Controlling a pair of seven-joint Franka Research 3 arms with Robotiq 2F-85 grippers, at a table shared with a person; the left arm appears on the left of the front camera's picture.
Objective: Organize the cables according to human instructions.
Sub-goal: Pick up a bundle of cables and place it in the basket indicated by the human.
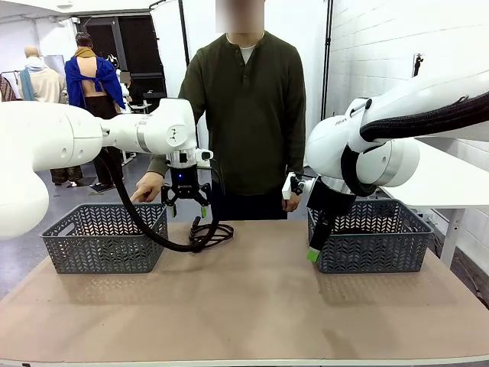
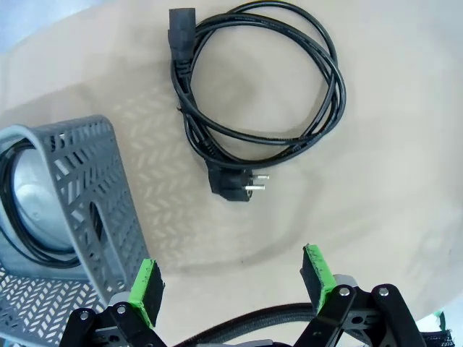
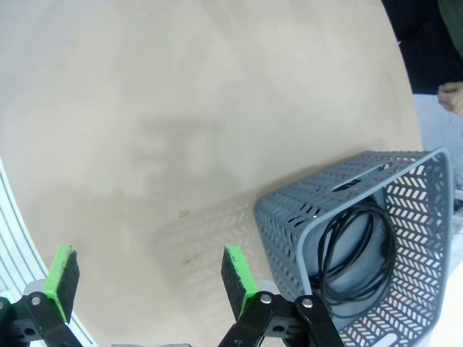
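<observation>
Left gripper [image 2: 230, 289] hung above tan table [image 1: 252, 306], green-padded jaws spread wide, holding nothing. Thin black coiled power cord [image 2: 260, 94] lay on tabletop just beyond it, plug ends free, beside grey perforated plastic basket [image 1: 103, 237]. Person's hand [image 1: 147, 187] pointed at that basket. Right gripper [image 3: 148, 278] likewise spread, empty, near second grey basket [image 3: 376, 238] containing another coiled black cord [image 3: 358, 249].

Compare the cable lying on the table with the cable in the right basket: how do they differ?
The cable on the table lies in the open, both plugs visible. The cable in the basket lies inside the grey right basket, partly hidden by the basket's wall, plugs unseen. Both are thin, black and coiled.
</observation>
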